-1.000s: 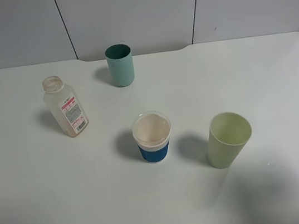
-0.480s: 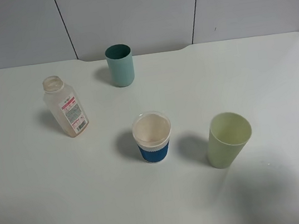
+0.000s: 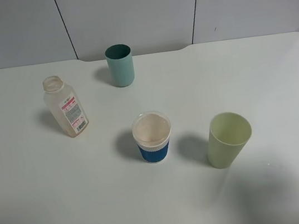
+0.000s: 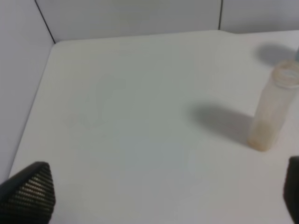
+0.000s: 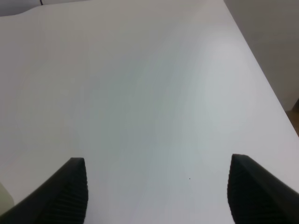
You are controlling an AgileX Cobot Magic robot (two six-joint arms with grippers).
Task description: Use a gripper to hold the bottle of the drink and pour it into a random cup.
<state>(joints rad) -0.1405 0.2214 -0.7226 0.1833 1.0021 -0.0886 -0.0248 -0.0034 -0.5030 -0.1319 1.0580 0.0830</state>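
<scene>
The bottle (image 3: 67, 112) stands upright and uncapped on the left of the white table, with a white-and-red label and a little brown drink (image 4: 259, 138) at its bottom. It also shows in the left wrist view (image 4: 273, 111). The teal-green cup (image 3: 120, 64) stands at the back, right of the bottle. Neither gripper shows in the exterior view. In the left wrist view my left gripper (image 4: 163, 196) is open, well short of the bottle. In the right wrist view my right gripper (image 5: 156, 191) is open over bare table.
A short blue-and-white cup (image 3: 152, 137) stands mid-table. A pale yellow-green tapered cup (image 3: 228, 139) stands to its right. Grey wall panels (image 3: 135, 13) run behind the table. The table's right edge (image 5: 261, 79) shows in the right wrist view.
</scene>
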